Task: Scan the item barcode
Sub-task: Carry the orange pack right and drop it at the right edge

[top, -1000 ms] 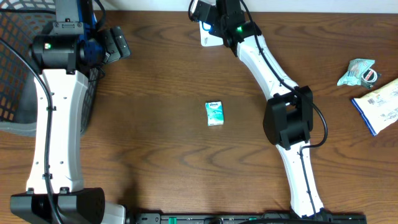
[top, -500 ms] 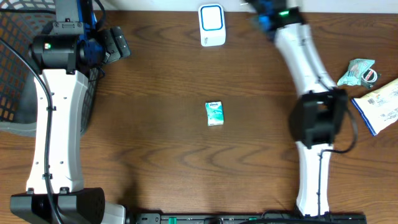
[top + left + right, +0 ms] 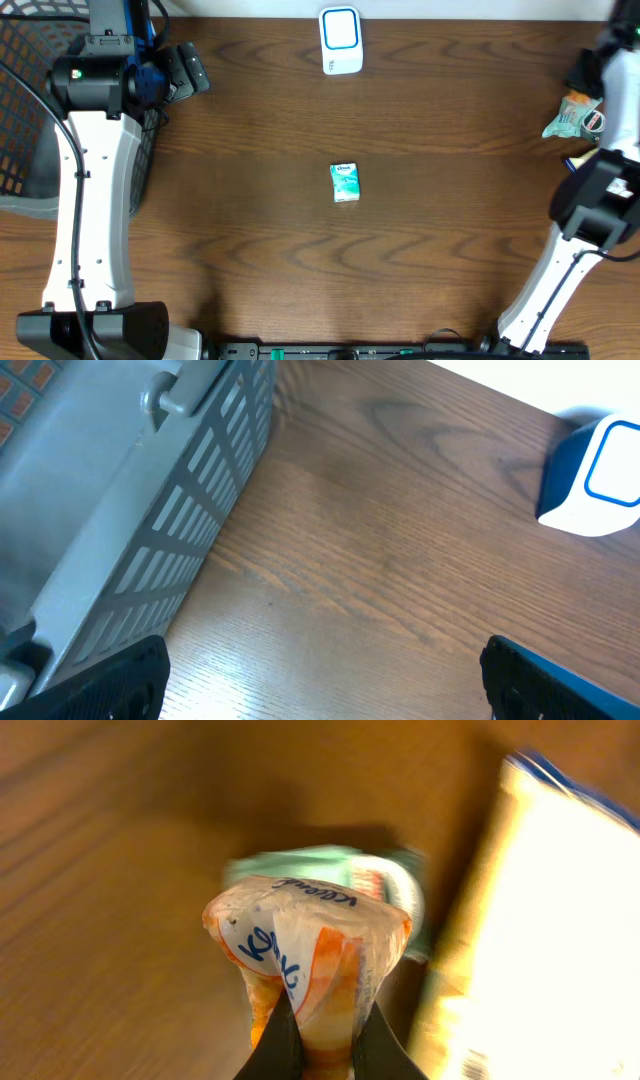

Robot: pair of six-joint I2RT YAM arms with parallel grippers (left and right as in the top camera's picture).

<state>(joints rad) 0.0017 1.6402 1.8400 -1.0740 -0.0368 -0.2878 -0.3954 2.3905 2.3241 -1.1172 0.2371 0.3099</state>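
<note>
One crinkled orange-white packet, blue lettering, in right hand.

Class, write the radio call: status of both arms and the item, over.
Left fingers open, empty, beside basket. Right fingers shut on orange-white packet, above teal pouch. Scanner at far edge, unobstructed.

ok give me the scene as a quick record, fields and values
scanner: far edge of the table, middle
teal box: flat at table centre, alone
basket: left edge
left gripper: open, empty, beside basket
right gripper: shut on orange packet, above green packet and white bag, far right
</note>
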